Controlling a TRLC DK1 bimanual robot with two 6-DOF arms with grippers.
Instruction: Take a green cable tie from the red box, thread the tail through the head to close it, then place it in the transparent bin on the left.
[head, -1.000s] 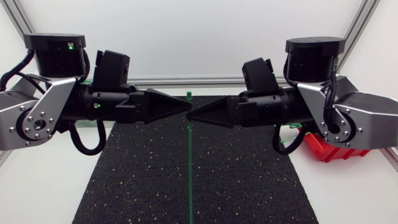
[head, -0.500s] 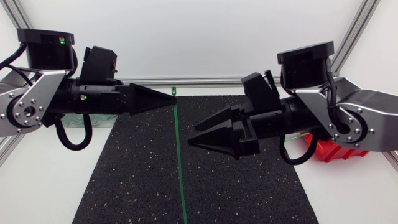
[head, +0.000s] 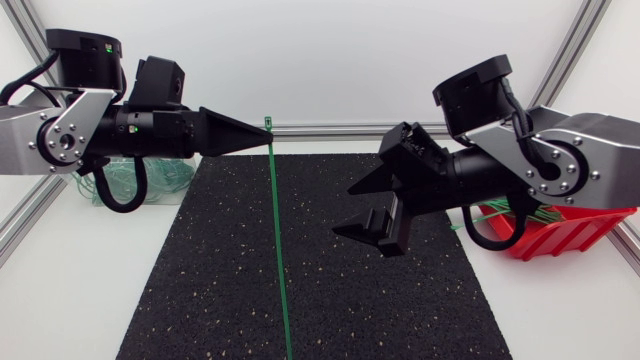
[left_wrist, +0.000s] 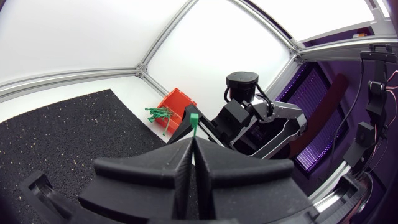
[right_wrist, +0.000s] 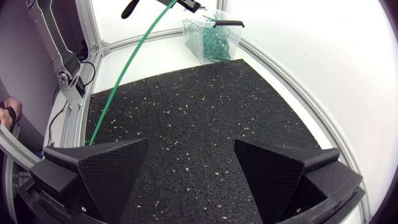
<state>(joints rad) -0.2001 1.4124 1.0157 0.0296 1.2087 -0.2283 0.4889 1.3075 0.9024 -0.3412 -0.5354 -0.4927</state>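
Left gripper (head: 266, 141) at upper left of head view, fingers pinched shut on head end of green cable tie (head: 277, 240); tie runs down frame over black mat (head: 190, 290) to lower edge; right gripper (head: 345, 211) centre right, fingers spread wide, apart from tie; red box (head: 560, 240) far right; transparent bin (head: 150, 180) at left, under left arm.
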